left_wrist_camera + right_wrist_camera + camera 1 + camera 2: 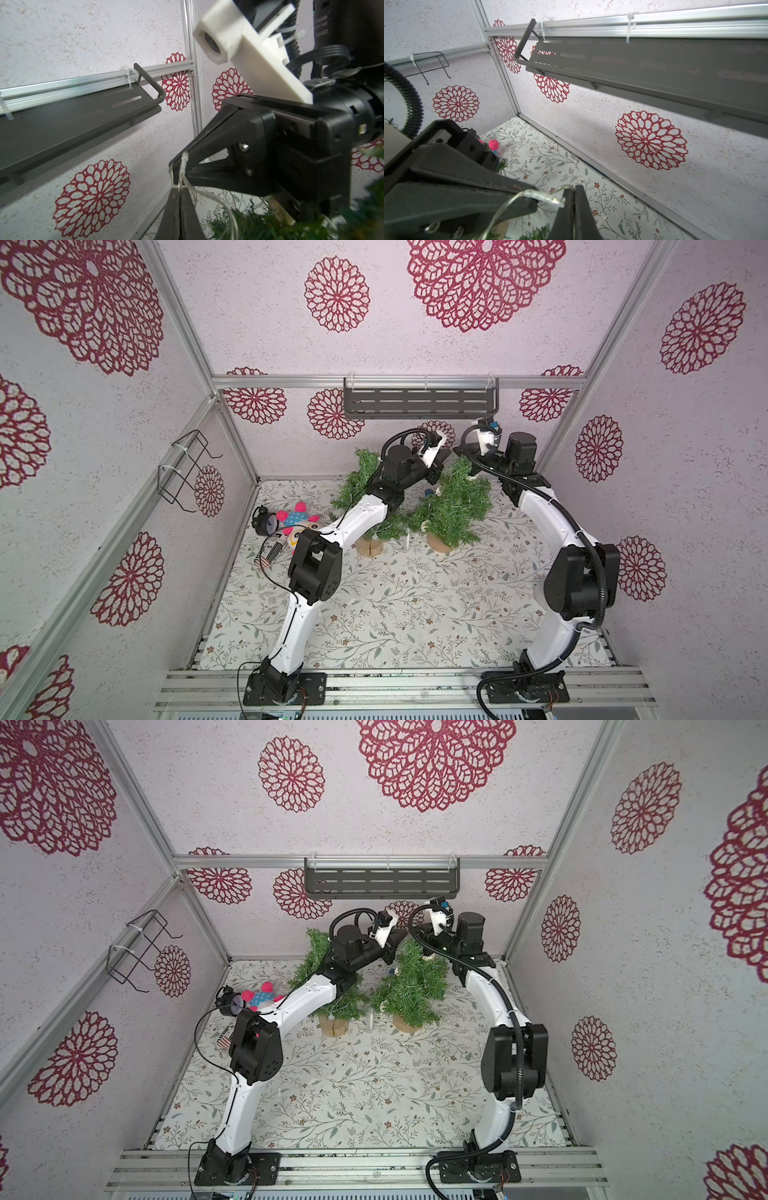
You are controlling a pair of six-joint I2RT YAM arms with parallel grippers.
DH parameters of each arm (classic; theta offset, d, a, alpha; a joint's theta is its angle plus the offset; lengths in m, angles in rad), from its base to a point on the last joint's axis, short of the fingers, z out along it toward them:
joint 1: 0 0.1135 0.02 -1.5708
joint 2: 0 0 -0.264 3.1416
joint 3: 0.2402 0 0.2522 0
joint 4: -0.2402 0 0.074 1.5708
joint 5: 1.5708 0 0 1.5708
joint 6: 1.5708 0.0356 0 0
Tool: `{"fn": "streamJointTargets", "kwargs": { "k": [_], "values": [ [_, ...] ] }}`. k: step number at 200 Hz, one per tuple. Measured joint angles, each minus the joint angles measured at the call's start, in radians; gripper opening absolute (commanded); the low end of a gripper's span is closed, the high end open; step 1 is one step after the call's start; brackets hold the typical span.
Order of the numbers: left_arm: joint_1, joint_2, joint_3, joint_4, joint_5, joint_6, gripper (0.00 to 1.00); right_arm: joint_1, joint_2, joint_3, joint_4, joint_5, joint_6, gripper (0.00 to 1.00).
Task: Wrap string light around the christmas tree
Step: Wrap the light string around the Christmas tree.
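By the left wall, a clock [266, 524] and a toy [297, 522] lie on the mat [395, 614]. Next stands the left tree [361, 485], partly hidden by the left arm that reaches over it. The left gripper [179, 192] is above the top of the right tree [455, 506]. Its jaws are pressed together on the string light [184, 166], whose wire comes out from between the tips. Almost tip to tip with it, the right gripper [573, 190] is likewise closed and pinches the same wire just beside a small bulb. A short stretch of wire bridges the two grippers, and the rest droops in loose loops into the right tree's branches. In both top views, faint pale strands also show low among the branches of both trees. Both grippers sit near the back wall, lower than the shelf [419, 402] fixed there. The right tree stands just beside the left one, their branches touching.
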Motion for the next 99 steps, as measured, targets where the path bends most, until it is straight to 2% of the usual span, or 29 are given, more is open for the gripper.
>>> {"fn": "streamJointTargets", "kwargs": {
  "k": [18, 58, 99],
  "values": [
    [0.0, -0.008, -0.005, 0.003, 0.002, 0.0, 0.0, 0.003, -0.002, 0.0, 0.003, 0.012, 0.038, 0.14],
    [-0.001, -0.01, -0.007, 0.002, 0.014, -0.001, 0.0, 0.006, -0.001, 0.009, -0.004, 0.041, 0.097, 0.19],
    [-0.003, -0.01, -0.007, 0.003, 0.027, -0.001, 0.0, 0.008, -0.001, 0.022, -0.016, 0.058, 0.119, 0.0]
  ]
}}
